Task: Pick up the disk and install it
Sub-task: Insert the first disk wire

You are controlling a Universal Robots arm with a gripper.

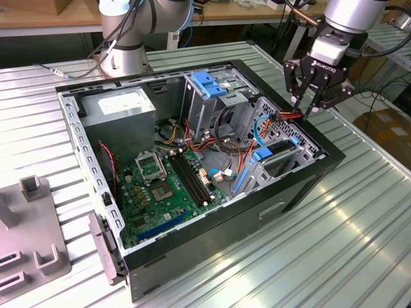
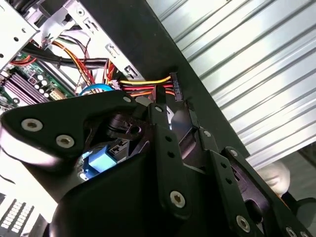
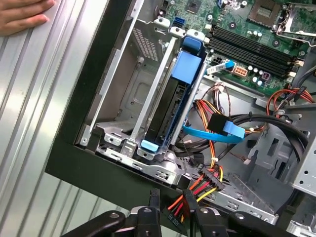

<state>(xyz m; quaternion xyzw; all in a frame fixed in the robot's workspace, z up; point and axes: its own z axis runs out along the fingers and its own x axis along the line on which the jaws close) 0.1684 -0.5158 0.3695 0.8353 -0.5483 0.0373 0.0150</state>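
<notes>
1. Sitting at the exterior view's left, the flat green motherboard [image 1: 144, 202] has many small bumpy parts.
2. The disk [image 3: 167, 111] stands on edge in the shiny metal bay [image 3: 123, 108], with blue plastic around it.
3. The hand [image 1: 307, 109] is part open at the black power plug [image 2: 174, 86]. I think its bendy wires [image 2: 143, 81] could tug the plug crooked.

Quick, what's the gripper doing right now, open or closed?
Gripper: part open at the power cable connector.
Person's hand: resting on the table.
</notes>
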